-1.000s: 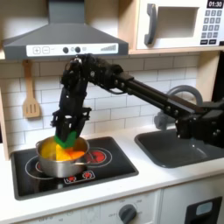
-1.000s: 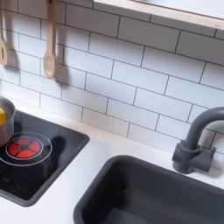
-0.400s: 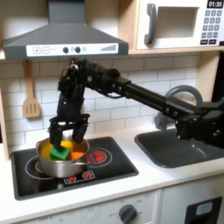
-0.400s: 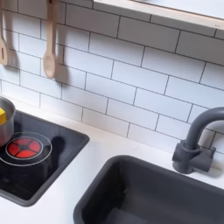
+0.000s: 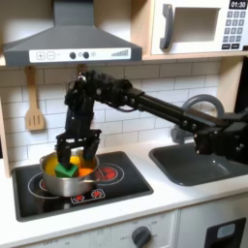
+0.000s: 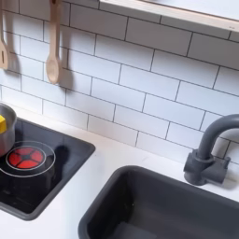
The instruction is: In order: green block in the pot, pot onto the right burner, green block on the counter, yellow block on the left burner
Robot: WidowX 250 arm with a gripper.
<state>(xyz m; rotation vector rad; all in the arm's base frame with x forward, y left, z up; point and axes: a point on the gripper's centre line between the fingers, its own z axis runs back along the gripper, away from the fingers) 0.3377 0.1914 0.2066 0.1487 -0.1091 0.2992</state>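
Note:
The silver pot stands on the black cooktop's left burner in the first exterior view. The green block lies inside it against the orange interior. A yellow-orange patch to its left may be the yellow block; it blends with the pot's inside. My gripper hangs just above the pot, open, its left finger right at the green block and the other off to the right. In the second exterior view the pot's rim peeks in at the left edge with some yellow above it.
The right burner shows red rings and is bare. The cream counter runs to the grey sink and faucet. Wooden utensils hang on the tiled wall. A range hood overhangs the cooktop.
A second ago my gripper was shut on the green block over the pot. It has opened, the block now lies in the pot, and the fingers have come down slightly.

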